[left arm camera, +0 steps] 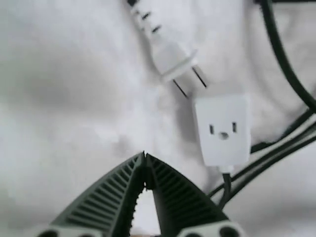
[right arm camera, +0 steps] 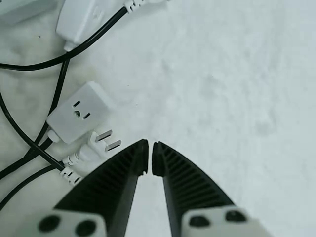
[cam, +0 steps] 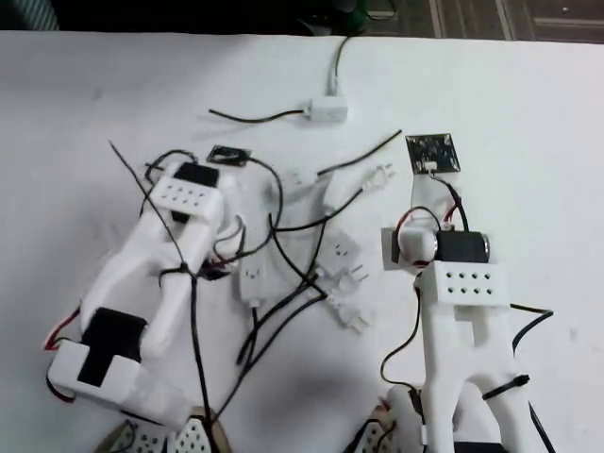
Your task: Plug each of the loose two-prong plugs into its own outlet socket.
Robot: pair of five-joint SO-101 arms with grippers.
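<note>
Left gripper (left arm camera: 144, 160) is pinched shut on nothing, its ribbed dark fingers meeting at the tips over the white table (left arm camera: 64, 74). Just beyond it lies a white two-prong plug (left arm camera: 170, 59), flat on the cloth. Its two flat metal blades point at a white outlet socket (left arm camera: 223, 131) and stop just short of it. That socket lies face up, showing two slots and a round hole. Black cords (left arm camera: 285, 69) run beside both. Right gripper (right arm camera: 149, 150) is closed and empty too, with only a sliver between its fingers. Near its tips a second plug (right arm camera: 91, 148) lies just beside a second socket (right arm camera: 81, 114), blades bare, not pushed in. From above, these pieces sit in the cord tangle mid-table, between the two arms, while a far socket (cam: 328, 110) lies well apart toward the far edge.
</note>
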